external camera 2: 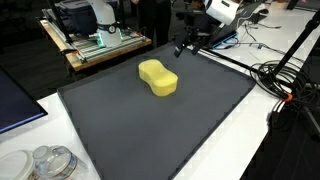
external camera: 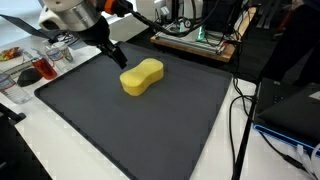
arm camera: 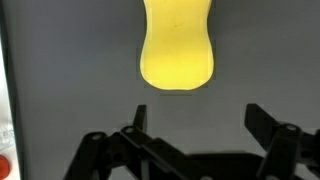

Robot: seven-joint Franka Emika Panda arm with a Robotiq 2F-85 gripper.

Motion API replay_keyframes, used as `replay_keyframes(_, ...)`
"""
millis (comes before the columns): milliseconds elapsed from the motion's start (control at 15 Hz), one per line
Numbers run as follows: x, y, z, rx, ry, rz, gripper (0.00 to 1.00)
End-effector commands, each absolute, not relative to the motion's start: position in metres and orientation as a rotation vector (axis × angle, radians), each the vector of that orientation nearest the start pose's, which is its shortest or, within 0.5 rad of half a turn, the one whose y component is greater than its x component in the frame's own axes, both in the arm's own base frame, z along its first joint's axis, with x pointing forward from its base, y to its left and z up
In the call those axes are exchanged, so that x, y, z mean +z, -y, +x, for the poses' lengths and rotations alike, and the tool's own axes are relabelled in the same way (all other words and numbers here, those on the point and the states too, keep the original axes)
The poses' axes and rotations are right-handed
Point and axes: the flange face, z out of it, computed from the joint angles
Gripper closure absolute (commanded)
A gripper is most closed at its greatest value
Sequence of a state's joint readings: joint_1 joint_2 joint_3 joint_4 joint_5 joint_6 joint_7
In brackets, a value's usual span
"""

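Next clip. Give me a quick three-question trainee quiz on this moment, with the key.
1. True or false: the claw is touching the yellow sponge.
2. What does the sponge lie on? A) a dark mat B) a white plate C) a wooden shelf
3. Fill in: the claw's jaws stand ___.
Key: 1 false, as the wrist view shows bare mat between them; 2 A; 3 open.

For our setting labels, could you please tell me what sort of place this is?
Probably a lab or workshop bench: loose cables beside a black mat, and open electronics on a wooden board behind it.
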State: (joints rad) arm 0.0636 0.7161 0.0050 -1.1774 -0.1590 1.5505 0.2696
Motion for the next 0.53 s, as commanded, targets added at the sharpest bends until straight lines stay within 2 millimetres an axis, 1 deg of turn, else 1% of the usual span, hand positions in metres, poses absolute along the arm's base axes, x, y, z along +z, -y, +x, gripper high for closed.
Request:
replay_keyframes(0, 0.345, -0.031, 0.707, 0.523, -0.291, -3.297, 0.0)
replay_keyframes(67, 0.341, -0.028, 0.711, 0.516, -0.298, -3.293, 0.0)
replay_keyframes(200, 0.326, -0.01, 0.715, 0.518, -0.249, -3.269, 0.0)
replay_keyframes(333, 0.311, 0.016, 0.715, 0.533, -0.196, -3.231, 0.0)
replay_keyframes(467, 0.301, 0.044, 0.709, 0.547, -0.196, -3.191, 0.0)
